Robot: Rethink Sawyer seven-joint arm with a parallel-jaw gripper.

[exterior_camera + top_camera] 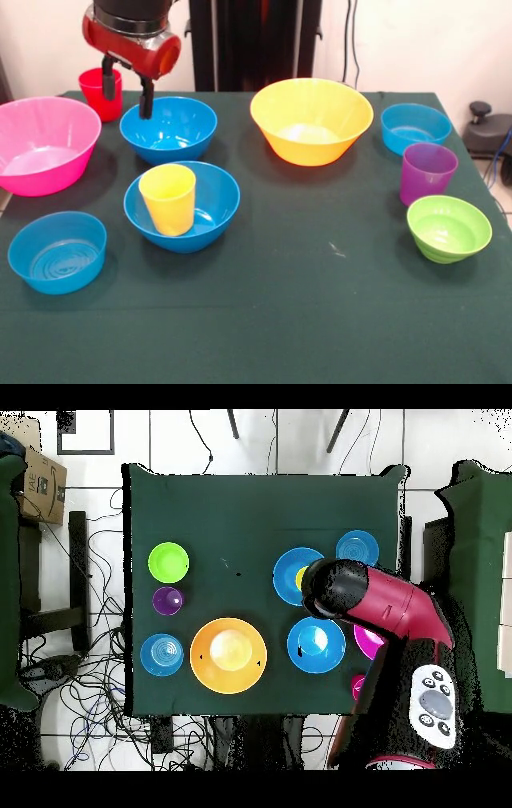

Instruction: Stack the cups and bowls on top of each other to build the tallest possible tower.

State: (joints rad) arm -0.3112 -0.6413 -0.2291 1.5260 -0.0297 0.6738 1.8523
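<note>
My gripper [126, 88] is open and empty at the back left, hanging between the red cup [98, 94] and a deep blue bowl [168, 128]. One finger is in front of the red cup and the other is over the blue bowl's rim. The yellow cup [168, 198] stands upright inside a second deep blue bowl [210, 210]. The purple cup [428, 172] and the lime green bowl [448, 228] stand apart at the right. In the overhead view the arm [345, 589] hides the gripper and part of the bowl holding the yellow cup [300, 574].
The large pink bowl [44, 144] is at the left, with a light-blue bowl [58, 250] in front of it. The large yellow-orange bowl [312, 120] is at the back middle. Another light-blue bowl [416, 128] is at the back right. The dark green table [320, 320] carries them all.
</note>
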